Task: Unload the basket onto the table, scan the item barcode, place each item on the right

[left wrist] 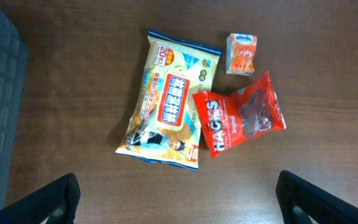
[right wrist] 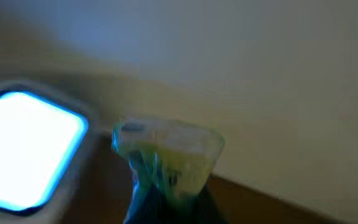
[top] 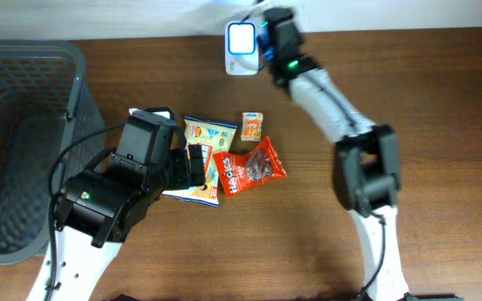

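Greenish and blurred, a small packet (right wrist: 166,152), perhaps a snack, is pinched in the closed right claw (top: 264,38) at twelve o'clock, just beside the lit scanner (top: 241,38). Barcode turned away would give no read. Left claw (left wrist: 179,208) hangs wide open, empty.

Even overhead light, faint shadows, left wrist view sharp, right wrist view blurred — scanner screen (right wrist: 27,149) glaring.
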Robot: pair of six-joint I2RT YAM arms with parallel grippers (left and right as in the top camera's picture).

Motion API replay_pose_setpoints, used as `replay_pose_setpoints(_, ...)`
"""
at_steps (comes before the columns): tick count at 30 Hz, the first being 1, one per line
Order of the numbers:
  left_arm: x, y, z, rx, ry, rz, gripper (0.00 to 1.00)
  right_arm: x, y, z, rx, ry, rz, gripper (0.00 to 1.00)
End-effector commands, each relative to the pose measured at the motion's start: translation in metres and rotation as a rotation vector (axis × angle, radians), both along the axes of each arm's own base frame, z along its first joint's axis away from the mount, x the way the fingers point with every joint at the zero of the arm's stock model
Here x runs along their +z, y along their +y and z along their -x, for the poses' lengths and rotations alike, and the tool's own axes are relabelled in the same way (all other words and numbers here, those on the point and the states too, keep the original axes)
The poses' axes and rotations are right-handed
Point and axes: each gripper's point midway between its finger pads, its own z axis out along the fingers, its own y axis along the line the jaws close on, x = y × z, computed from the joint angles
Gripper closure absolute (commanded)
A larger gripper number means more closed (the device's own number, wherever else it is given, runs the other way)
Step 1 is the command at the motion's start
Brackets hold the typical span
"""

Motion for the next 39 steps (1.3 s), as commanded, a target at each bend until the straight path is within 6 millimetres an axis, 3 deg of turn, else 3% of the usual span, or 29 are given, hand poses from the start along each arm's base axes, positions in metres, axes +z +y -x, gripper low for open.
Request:
replay_pose_setpoints(1,0.002,0.001,0.0,0.014,-0.005,0.007,0.01,0.089,-0.149,0.025,-0.348,-0.08,-0.302,0.96)
replay_pose_setpoints(2,0.002,0.001,0.0,0.014,-0.006,0.007,0.01,0.08,-0.187,0.038,-0.417,-0.021,-0.347,0.96)
replay_pose_setpoints(4,0.002,0.001,0.0,0.014,-0.005,0.007,0.01,0.02,-0.299,0.093,-0.63,0.22,-0.479,0.96)
replay_pose_setpoints(6,0.002,0.001,0.0,0.014,-0.005,0.007,0.01,-0.025,-0.367,0.145,-0.772,0.382,-0.555,0.96)
replay_pose_setpoints(10,0.002,0.001,0.0,0.014,-0.005,0.007,0.01,-0.089,-0.465,0.242,-1.043,0.513,-0.631,0.96)
replay_pose_setpoints(11,0.002,0.001,0.0,0.014,-0.006,0.007,0.01,-0.097,-0.493,0.264,-1.105,0.492,-0.652,0.96)
replay_pose_setpoints(14,0.002,0.001,0.0,0.014,-0.005,0.007,0.01,-0.097,-0.553,0.3,-1.21,0.379,-0.673,0.95)
replay_pose_setpoints(15,0.002,0.001,0.0,0.014,-0.005,0.007,0.01,-0.095,-0.564,0.306,-1.224,0.354,-0.676,0.78)
replay_pose_setpoints(16,0.002,0.001,0.0,0.014,-0.005,0.007,0.01,-0.094,-0.566,0.304,-1.196,0.336,-0.717,0.12)
replay_pose_setpoints(17,0.002,0.001,0.0,0.014,-0.005,0.007,0.01,-0.094,-0.549,0.287,-1.082,0.333,-0.825,0.01)
replay_pose_setpoints(19,0.002,0.001,0.0,0.014,-0.006,0.007,0.01,-0.092,-0.514,0.26,-0.918,0.358,-0.959,0.01)
replay_pose_setpoints(20,0.002,0.001,0.0,0.014,-0.005,0.007,0.01,-0.089,-0.471,0.238,-0.767,0.41,-1.076,0.01)
replay_pose_setpoints(23,0.002,0.001,0.0,0.014,-0.006,0.007,0.01,-0.098,-0.366,0.219,-0.566,0.663,-1.105,0.01)
replay_pose_setpoints(27,0.002,0.001,0.0,0.014,-0.005,0.007,0.01,-0.12,-0.191,0.218,-0.176,1.023,-0.881,0.01)
replay_pose_setpoints(29,0.002,0.001,0.0,0.014,-0.005,0.007,0.01,-0.133,-0.102,0.229,-0.027,1.147,-0.775,0.01)
replay_pose_setpoints(30,0.002,0.001,0.0,0.014,-0.005,0.007,0.01,-0.136,-0.078,0.233,0.017,1.172,-0.738,0.01)
replay_pose_setpoints(31,0.002,0.001,0.0,0.014,-0.005,0.007,0.01,-0.14,-0.026,0.244,0.115,1.215,-0.651,0.01)
replay_pose_setpoints(33,0.002,0.001,0.0,0.014,-0.005,0.007,0.01,-0.144,0.031,0.25,0.232,1.194,-0.514,0.01)
replay_pose_setpoints(35,0.002,0.001,0.0,0.014,-0.005,0.007,0.01,-0.14,0.067,0.233,0.318,1.086,-0.495,0.01)
replay_pose_setpoints(38,0.002,0.001,0.0,0.014,-0.005,0.007,0.01,-0.13,0.081,0.2,0.261,0.962,-0.6,0.0)
replay_pose_setpoints(39,0.002,0.001,0.0,0.014,-0.005,0.007,0.01,-0.127,0.085,0.191,0.233,0.932,-0.643,0.08)
